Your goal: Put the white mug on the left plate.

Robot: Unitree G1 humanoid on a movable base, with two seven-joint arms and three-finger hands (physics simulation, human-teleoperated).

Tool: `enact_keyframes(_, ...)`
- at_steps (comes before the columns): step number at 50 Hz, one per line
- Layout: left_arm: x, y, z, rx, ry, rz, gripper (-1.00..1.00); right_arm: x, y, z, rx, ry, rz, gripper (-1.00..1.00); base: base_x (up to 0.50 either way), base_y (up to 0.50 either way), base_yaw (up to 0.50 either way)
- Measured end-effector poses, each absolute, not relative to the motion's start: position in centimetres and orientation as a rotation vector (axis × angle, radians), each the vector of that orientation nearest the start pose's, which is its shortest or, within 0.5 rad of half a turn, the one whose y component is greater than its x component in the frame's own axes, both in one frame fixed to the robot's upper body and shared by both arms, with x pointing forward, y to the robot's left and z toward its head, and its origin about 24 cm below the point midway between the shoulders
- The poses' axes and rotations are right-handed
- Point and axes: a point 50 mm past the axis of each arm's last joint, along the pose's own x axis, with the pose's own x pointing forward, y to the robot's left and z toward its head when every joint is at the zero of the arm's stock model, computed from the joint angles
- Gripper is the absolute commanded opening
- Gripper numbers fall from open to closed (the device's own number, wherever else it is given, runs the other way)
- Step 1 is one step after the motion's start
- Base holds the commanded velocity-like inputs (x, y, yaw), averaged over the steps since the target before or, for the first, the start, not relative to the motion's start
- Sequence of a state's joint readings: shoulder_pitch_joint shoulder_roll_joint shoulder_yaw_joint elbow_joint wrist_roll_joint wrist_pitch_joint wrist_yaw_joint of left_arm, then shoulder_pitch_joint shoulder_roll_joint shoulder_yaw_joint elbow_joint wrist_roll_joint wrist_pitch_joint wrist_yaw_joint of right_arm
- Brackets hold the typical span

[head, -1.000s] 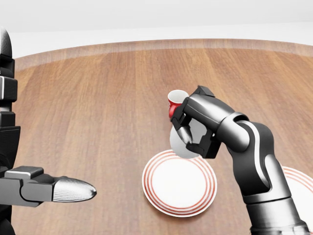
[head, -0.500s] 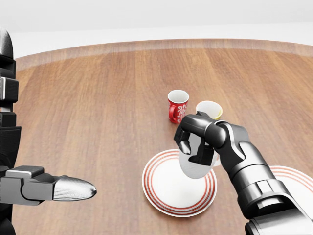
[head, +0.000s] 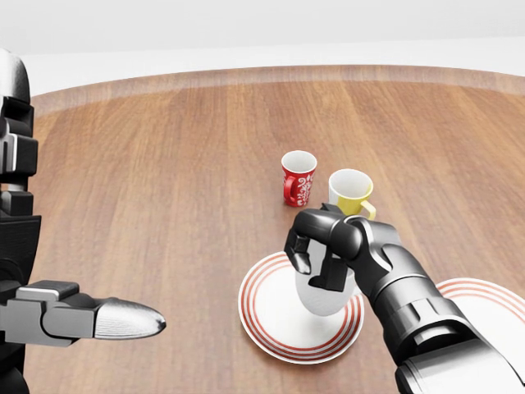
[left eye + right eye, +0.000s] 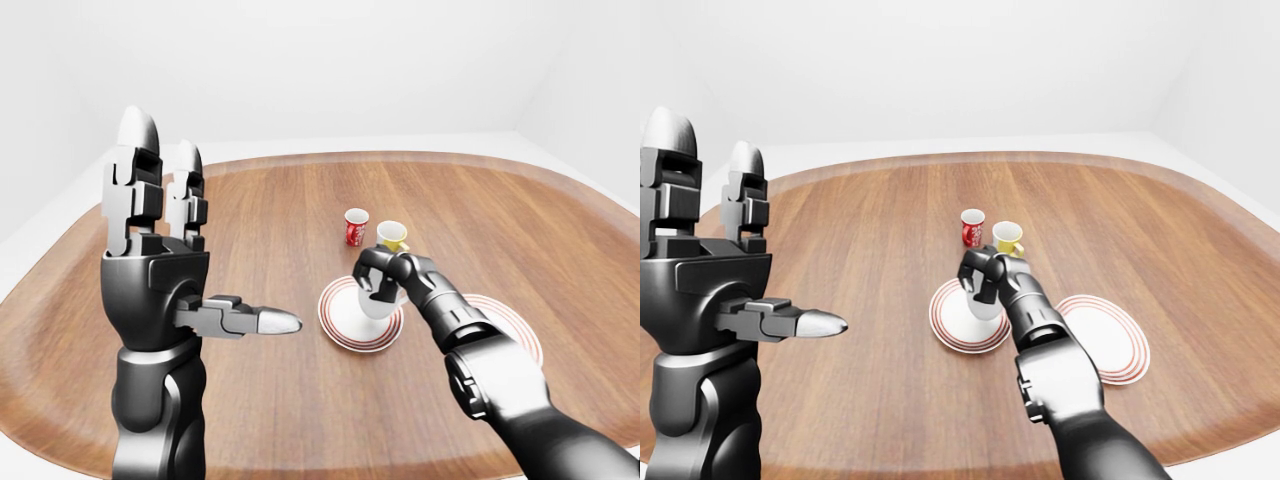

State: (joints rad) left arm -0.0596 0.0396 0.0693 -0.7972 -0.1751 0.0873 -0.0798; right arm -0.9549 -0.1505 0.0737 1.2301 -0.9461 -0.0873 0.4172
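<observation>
**White mug held over the left plate**

The white mug (image 3: 322, 297) is gripped by the right hand (image 3: 321, 246), whose dark fingers (image 3: 300, 253) are wrapped round its upper part. The mug's base is seen against the right part of the left plate (image 3: 271, 324), a white plate ringed in red; whether it touches the plate cannot be told. A second red-ringed plate (image 4: 520, 335) lies to the right of it on the wooden table (image 3: 164, 189), partly hidden by the right forearm. Above the held mug in the head view, a red patterned mug (image 3: 297, 178) and a yellow mug (image 3: 351, 193) stand side by side. The left hand (image 4: 165, 270) is raised at the left, well apart from the crockery, with fingers upright and spread and the thumb (image 4: 245, 320) pointed right, grasping nothing.
</observation>
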Motion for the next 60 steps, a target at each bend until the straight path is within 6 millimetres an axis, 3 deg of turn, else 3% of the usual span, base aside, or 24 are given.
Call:
enact_keyframes(38, 19.8, 15.5, 21.7, -0.075, -0.77, -0.118, 1.0, 37.7, -10.8, 4.0, -1.186, 0.377, 0.652, -1.0, 0.0, 0.0, 0.0)
enact_keyframes(39, 19.8, 15.5, 21.7, -0.075, -0.77, -0.118, 1.0, 37.7, -10.8, 3.9, -1.186, 0.377, 0.651, -0.76, 0.0, 0.0, 0.0)
enact_keyframes(40, 19.8, 15.5, 21.7, -0.075, -0.771, -0.118, 1.0, 37.7, -10.9, 3.9, -1.187, 0.377, 0.651, 0.13, 0.0, 0.0, 0.0)
enact_keyframes(42, 19.8, 15.5, 21.8, -0.075, -0.772, -0.117, 1.0, 37.7, -10.9, 4.0, -1.185, 0.376, 0.649, 1.0, 0.0, 0.0, 0.0)
enact_keyframes(60, 19.9, 15.6, 21.8, -0.075, -0.772, -0.113, 1.0, 37.4, -10.8, 3.4, -1.183, 0.401, 0.681, 1.0, 0.0, 0.0, 0.0)
